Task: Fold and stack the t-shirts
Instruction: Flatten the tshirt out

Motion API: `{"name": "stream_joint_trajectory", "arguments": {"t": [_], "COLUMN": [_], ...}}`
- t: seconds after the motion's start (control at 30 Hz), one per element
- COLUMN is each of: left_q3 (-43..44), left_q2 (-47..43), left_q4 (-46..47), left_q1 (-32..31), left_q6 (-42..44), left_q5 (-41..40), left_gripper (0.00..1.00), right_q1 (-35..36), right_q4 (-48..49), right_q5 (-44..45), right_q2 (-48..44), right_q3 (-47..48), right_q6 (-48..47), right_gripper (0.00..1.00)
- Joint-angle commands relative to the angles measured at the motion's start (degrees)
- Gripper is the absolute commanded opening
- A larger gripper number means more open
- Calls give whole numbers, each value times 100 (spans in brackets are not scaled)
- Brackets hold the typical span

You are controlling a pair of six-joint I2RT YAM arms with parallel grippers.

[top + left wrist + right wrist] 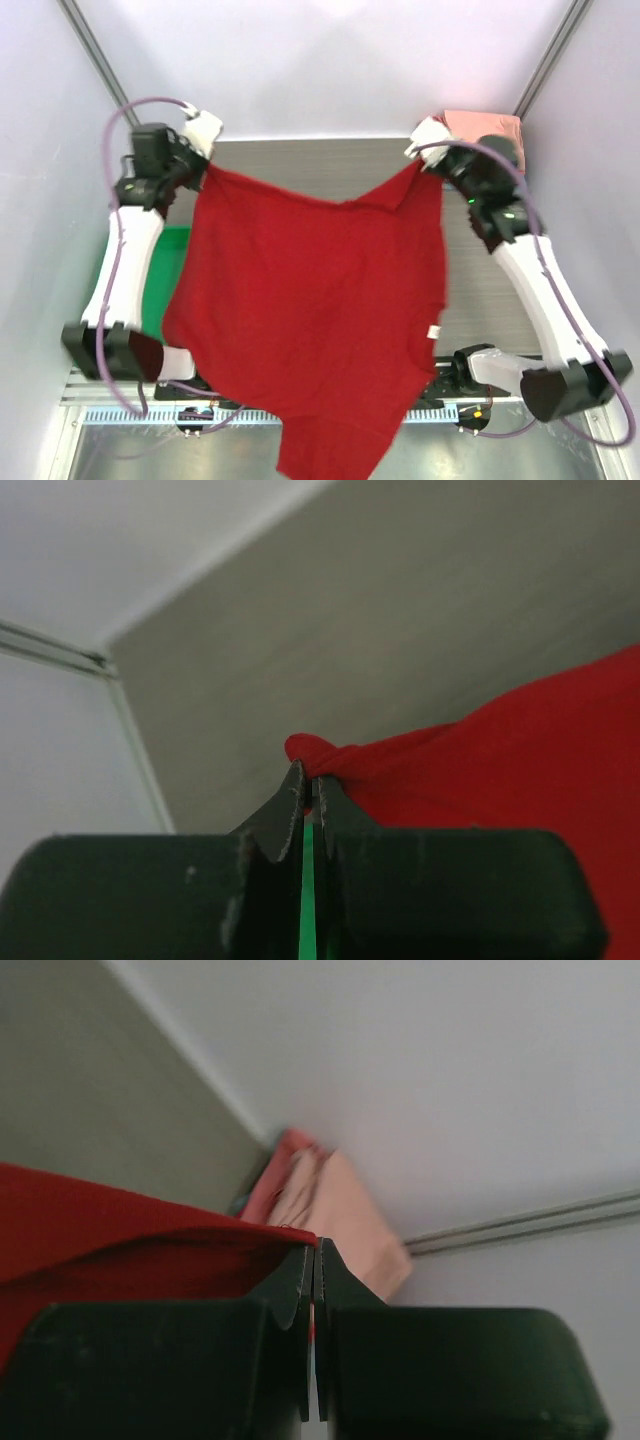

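A deep red t-shirt (310, 310) hangs spread between both grippers above the table, its lower part drooping past the near edge; a small white label (434, 331) shows near its right side. My left gripper (204, 160) is shut on the shirt's upper left corner (320, 755). My right gripper (422, 158) is shut on the upper right corner (290, 1235). A stack of folded shirts, salmon-pink on top (490, 128), lies at the back right; it also shows in the right wrist view (335, 1210), with red and a sliver of teal beneath.
A green plastic tray (170, 265) lies at the left, partly hidden by my left arm and the hanging shirt. The grey table (320, 165) runs back to white walls. Metal frame posts stand at the back corners.
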Motion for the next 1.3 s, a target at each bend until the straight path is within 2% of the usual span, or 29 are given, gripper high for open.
{"name": "stream_joint_trajectory", "arguments": {"t": [0.0, 0.13, 0.17, 0.3, 0.43, 0.6, 1.13, 1.27], "left_q3": [-594, -878, -808, -142, 255, 1018, 4148, 4579], "left_q2": [390, 1532, 2109, 3291, 3933, 4741, 6834, 7063], "left_q4": [95, 305, 306, 271, 472, 745, 772, 842], "left_q1": [-127, -303, -312, -312, -303, -251, -136, -136], "left_q6": [384, 474, 421, 228, 0, -307, -151, -159], "left_q5": [543, 606, 571, 228, 70, -194, -651, -625], "left_gripper": [0, 0, 0, 0, 0, 0, 0, 0], "right_q1": [-29, -47, -47, -64, -99, -301, -530, -539], "right_q4": [754, 1464, 1571, 1958, 2012, 1722, 1133, 993], "right_q5": [57, 39, 83, 215, 785, 989, 1164, 1138], "right_q2": [127, 1066, 1295, 2743, 3876, 5179, 7799, 7872], "right_q3": [-891, -1823, -1851, -1554, -520, 1009, 4772, 5065], "right_q6": [-260, -287, -278, -357, -401, -200, -235, -103], "right_gripper": [1, 1, 1, 1, 1, 1, 1, 1]}}
